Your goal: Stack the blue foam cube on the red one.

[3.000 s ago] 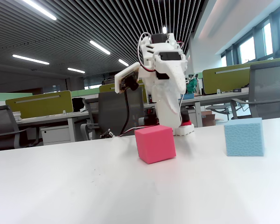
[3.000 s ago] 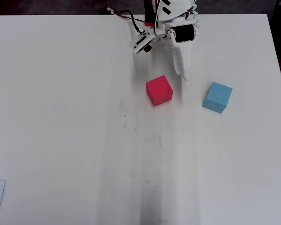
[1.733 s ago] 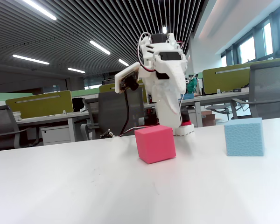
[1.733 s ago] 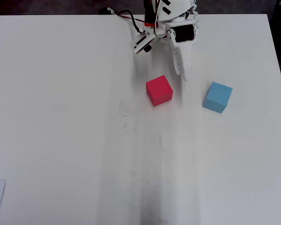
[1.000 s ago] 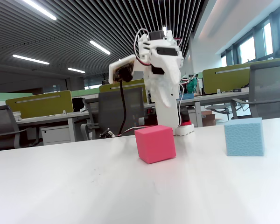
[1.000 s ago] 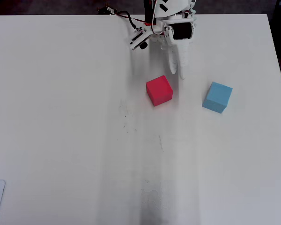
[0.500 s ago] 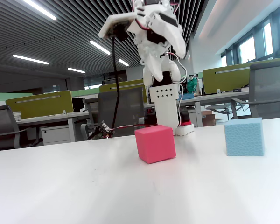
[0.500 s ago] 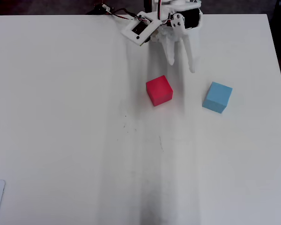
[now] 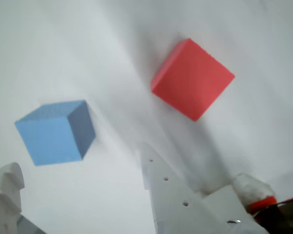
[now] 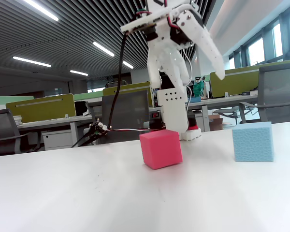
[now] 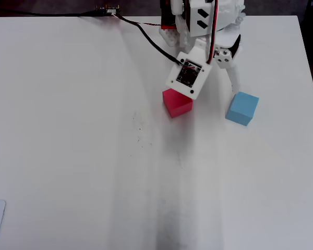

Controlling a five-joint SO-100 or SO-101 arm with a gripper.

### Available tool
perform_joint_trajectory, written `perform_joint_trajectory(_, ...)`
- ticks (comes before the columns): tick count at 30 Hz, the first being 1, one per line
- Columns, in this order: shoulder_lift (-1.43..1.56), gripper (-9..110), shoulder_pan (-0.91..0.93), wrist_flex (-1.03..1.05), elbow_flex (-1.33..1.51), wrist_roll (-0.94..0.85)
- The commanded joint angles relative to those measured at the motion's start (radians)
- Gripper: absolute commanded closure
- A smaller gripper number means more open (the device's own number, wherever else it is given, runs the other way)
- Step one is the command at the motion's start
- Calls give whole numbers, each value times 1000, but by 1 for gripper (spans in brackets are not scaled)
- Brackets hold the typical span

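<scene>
On the white table (image 11: 68,156) in the overhead view, the blue foam cube (image 11: 242,108) sits at about 3 o'clock from the red one (image 11: 177,104), the two well apart and both flat on the surface. The gripper (image 9: 80,168) hangs above them with its jaws spread wide and empty; in the wrist view the blue foam cube (image 9: 56,130) lies at 12 o'clock from the gap between the fingers and the red one (image 9: 193,79) at about 1 o'clock. A black cable (image 11: 52,13) runs along the table's 12 o'clock edge.
</scene>
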Motion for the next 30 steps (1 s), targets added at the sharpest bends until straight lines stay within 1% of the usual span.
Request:
perform_joint_trajectory(1,-52,69,-29,-5,-58,-28)
perform_joint_trajectory(7,-193,66,-95,-37,-83,-26)
perform_joint_trajectory(15,-357,65,-135,-156,-135,-11)
perform_joint_trajectory(25,-414,66,-170,-198,-137,-3)
perform_joint_trajectory(30,-410,66,-218,-170,-140,51)
